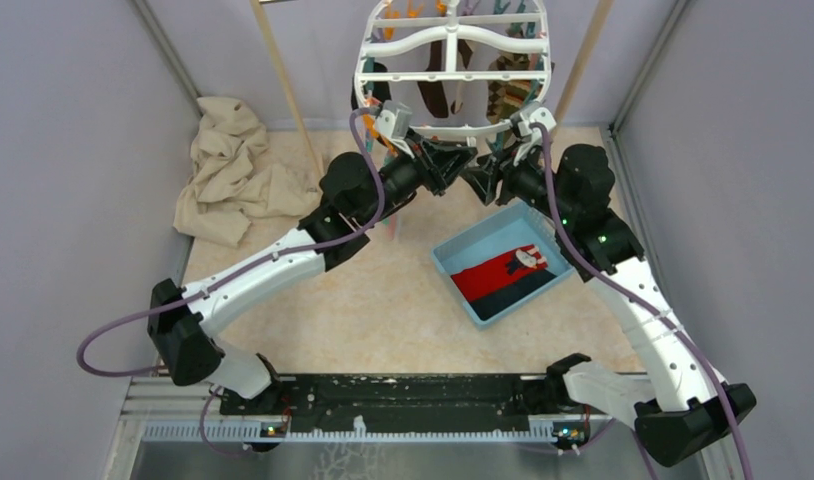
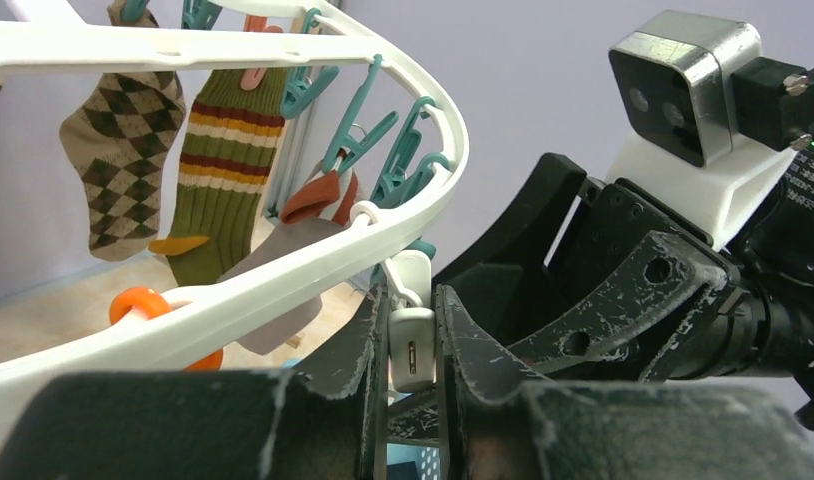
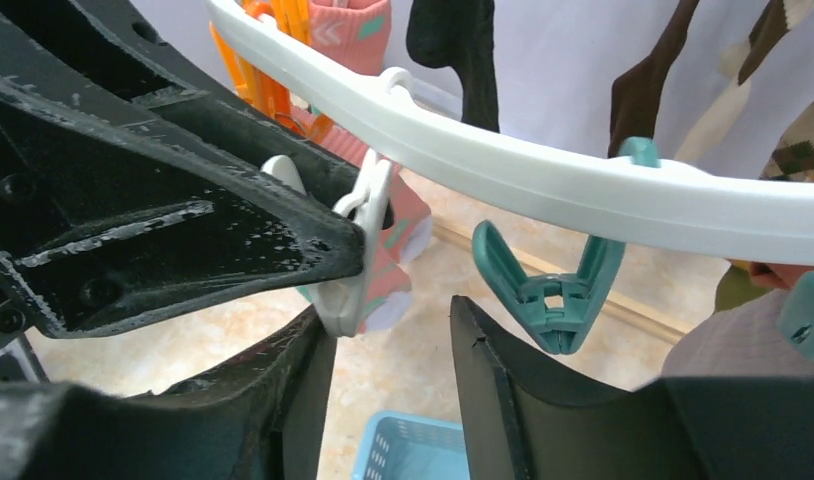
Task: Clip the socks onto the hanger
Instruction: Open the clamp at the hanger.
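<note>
The white oval hanger [image 1: 453, 75] hangs at the back centre, with teal and orange pegs on its rim. The red sock [image 1: 488, 272] and the navy sock [image 1: 518, 290] lie flat in a blue basket [image 1: 478, 228] on the table. My left gripper [image 1: 451, 160] is under the hanger's near rim [image 2: 283, 285], shut on a white peg [image 2: 413, 345] that dangles there. My right gripper [image 1: 480, 178] faces it closely, open and empty [image 3: 393, 360]. The white peg [image 3: 358, 250] hangs by its left finger, and a teal peg [image 3: 553, 290] by its right finger.
Brown argyle [image 2: 113, 150], green striped [image 2: 218, 150] and pink [image 3: 353, 30] socks hang from the hanger. A crumpled beige cloth [image 1: 228, 170] lies at the back left. Wooden rack poles [image 1: 283, 80] stand behind, and grey walls enclose the table.
</note>
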Controlling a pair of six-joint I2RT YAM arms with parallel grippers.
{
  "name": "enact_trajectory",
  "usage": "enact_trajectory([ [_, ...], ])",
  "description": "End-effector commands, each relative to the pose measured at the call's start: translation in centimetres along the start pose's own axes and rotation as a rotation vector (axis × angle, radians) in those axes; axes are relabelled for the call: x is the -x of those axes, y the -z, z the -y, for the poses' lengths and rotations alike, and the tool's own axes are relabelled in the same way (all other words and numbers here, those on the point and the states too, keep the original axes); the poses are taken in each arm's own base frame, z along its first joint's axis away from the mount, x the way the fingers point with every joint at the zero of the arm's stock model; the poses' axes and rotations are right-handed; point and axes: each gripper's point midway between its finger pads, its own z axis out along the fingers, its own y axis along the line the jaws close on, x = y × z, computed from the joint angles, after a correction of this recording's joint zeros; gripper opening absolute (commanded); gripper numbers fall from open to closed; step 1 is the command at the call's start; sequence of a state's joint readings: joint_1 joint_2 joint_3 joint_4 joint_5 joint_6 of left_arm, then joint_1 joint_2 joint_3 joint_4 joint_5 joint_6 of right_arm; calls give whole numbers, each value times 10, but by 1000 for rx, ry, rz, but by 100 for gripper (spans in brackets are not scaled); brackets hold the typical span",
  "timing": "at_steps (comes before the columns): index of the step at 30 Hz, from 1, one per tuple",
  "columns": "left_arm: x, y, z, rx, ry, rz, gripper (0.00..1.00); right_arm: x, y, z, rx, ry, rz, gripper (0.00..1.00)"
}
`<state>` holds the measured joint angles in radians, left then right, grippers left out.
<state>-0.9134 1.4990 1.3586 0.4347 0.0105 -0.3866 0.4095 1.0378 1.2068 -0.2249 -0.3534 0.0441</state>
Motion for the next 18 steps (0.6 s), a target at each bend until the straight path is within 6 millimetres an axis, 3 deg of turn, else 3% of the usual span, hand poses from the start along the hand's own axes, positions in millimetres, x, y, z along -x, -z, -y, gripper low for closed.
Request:
enact_trajectory([
  [1, 8, 15, 25, -108, -45, -1, 0, 39, 18, -9, 15, 53, 103, 50],
  [5, 12, 20, 33, -149, -53, -4, 0, 32, 18, -25, 144, 39, 63, 62],
  [10, 19, 28, 35, -160, -74, -3, 0, 37, 30, -36, 426, -72, 116, 63],
  [18, 27, 38, 37, -177, -90, 2, 0, 30, 24, -47, 590, -129, 108, 63],
])
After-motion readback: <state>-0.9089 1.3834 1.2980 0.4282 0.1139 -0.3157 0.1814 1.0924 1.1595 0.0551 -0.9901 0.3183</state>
